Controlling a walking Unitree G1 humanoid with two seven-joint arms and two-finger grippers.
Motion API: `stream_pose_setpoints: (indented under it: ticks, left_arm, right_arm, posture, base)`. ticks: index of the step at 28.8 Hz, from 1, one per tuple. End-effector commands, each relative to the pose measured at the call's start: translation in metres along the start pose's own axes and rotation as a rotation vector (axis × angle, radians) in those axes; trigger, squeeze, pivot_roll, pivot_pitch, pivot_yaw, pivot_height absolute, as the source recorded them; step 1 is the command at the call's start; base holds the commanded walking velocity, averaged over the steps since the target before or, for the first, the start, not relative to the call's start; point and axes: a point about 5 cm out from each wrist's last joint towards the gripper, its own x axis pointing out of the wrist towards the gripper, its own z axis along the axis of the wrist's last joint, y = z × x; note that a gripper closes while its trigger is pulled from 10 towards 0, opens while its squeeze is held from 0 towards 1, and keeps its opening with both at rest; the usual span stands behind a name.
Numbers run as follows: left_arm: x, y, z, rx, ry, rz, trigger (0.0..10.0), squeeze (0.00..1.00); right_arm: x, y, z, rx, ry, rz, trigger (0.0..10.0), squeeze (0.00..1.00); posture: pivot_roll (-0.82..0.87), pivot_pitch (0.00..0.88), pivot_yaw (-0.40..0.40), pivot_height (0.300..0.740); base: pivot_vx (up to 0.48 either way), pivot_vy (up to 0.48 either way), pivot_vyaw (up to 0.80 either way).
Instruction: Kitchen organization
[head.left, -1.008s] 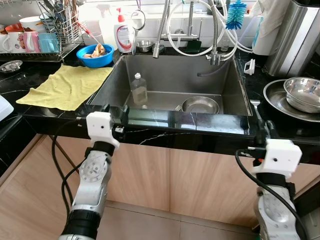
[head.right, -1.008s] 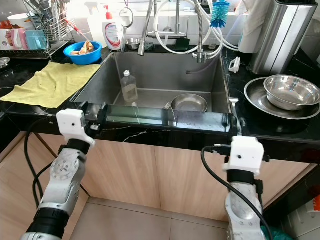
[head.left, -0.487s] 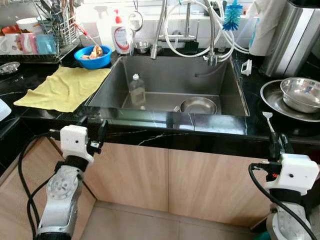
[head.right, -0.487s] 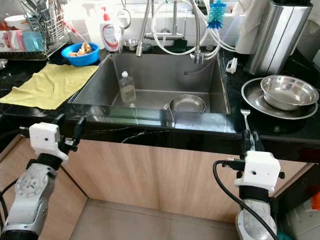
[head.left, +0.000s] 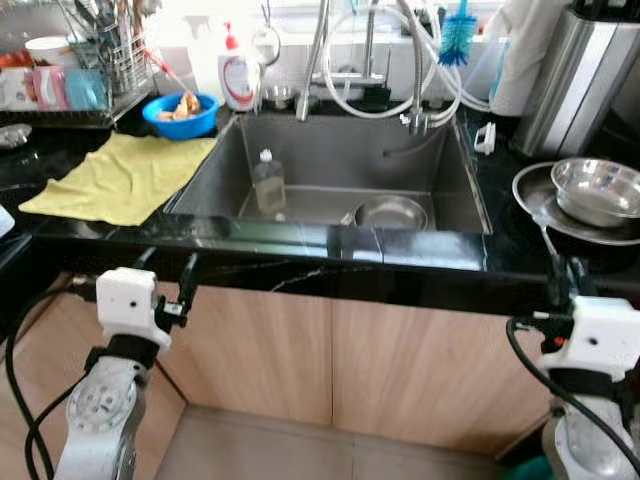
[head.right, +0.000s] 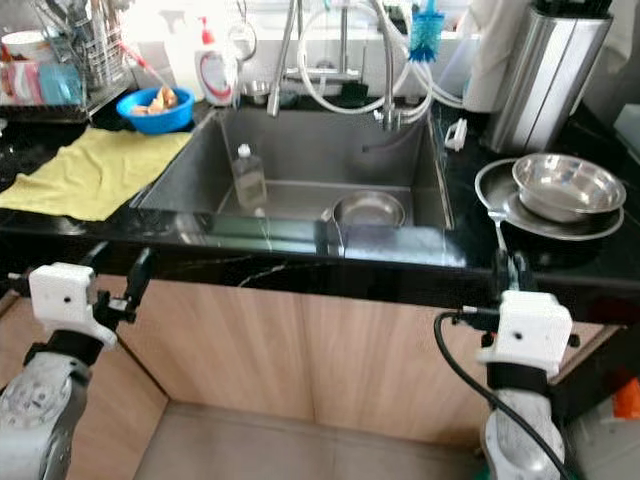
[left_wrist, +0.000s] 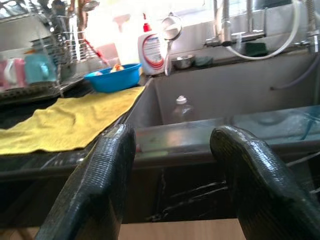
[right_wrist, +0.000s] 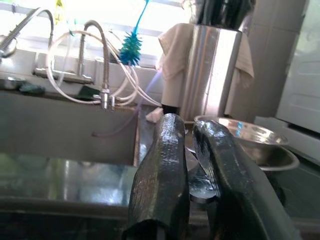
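Sink (head.left: 340, 160) sits center in my head cams, bottle (head.left: 268, 182) and steel bowl (head.left: 391, 211) inside, yellow cloth (head.left: 115, 178) on the left counter. Left wrist cam: left gripper (left_wrist: 172, 165) spread wide near the counter edge. Right wrist cam: right gripper (right_wrist: 192, 165) pinching a spoon (right_wrist: 202, 185).

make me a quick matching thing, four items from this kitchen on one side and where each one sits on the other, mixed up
Items:
1. clear bottle
2. blue bowl
3. yellow cloth
4. blue brush

Places:
A. hanging above the tap hoses
B. standing inside the sink
C. spread on the counter left of the sink
D. counter at the sink's back left corner

Pairs: 1-B, 2-D, 3-C, 4-A
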Motion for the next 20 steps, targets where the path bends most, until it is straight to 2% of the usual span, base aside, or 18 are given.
stream_pose_setpoints:
  ticks: [1, 3, 7, 12, 15, 20]
  left_arm:
    - [-0.001, 0.001, 0.005, 0.007, -0.007, -0.006, 10.0, 0.0]
    - [-0.003, 0.003, 0.001, 0.043, 0.015, -0.058, 10.0, 0.0]
    - [-0.002, 0.011, 0.001, 0.075, 0.023, -0.075, 10.0, 0.0]
    - [-0.003, 0.015, -0.003, 0.099, 0.035, -0.096, 10.0, 0.0]
    - [-0.004, 0.023, -0.002, 0.12, 0.041, -0.105, 10.0, 0.0]
    - [-0.002, 0.02, 0.0, 0.115, 0.032, -0.09, 10.0, 0.0]
  right_arm:
    - [0.001, 0.004, 0.004, 0.017, -0.014, 0.012, 10.0, 0.0]
    - [0.003, 0.008, 0.005, 0.021, -0.019, 0.04, 10.0, 0.0]
    - [0.003, 0.009, 0.004, 0.025, -0.015, 0.044, 10.0, 0.0]
    - [0.003, 0.013, 0.004, 0.031, -0.012, 0.058, 10.0, 0.0]
    - [0.004, 0.013, 0.004, 0.034, -0.016, 0.067, 10.0, 0.0]
    - [0.007, 0.014, 0.004, 0.032, -0.016, 0.072, 10.0, 0.0]
  posture:
    - [-0.04, 0.0, 0.031, 0.74]
    - [-0.04, 0.0, 0.034, 0.74]
    - [-0.04, 0.0, 0.037, 0.74]
    - [-0.03, 0.0, 0.036, 0.74]
    - [-0.03, 0.0, 0.036, 0.74]
    - [-0.03, 0.0, 0.03, 0.74]
  base:
    - [0.0, 0.0, 0.0]
    - [0.0, 0.0, 0.0]
    - [0.0, 0.0, 0.0]
    - [0.0, 0.0, 0.0]
    - [0.0, 0.0, 0.0]
    - [0.0, 0.0, 0.0]
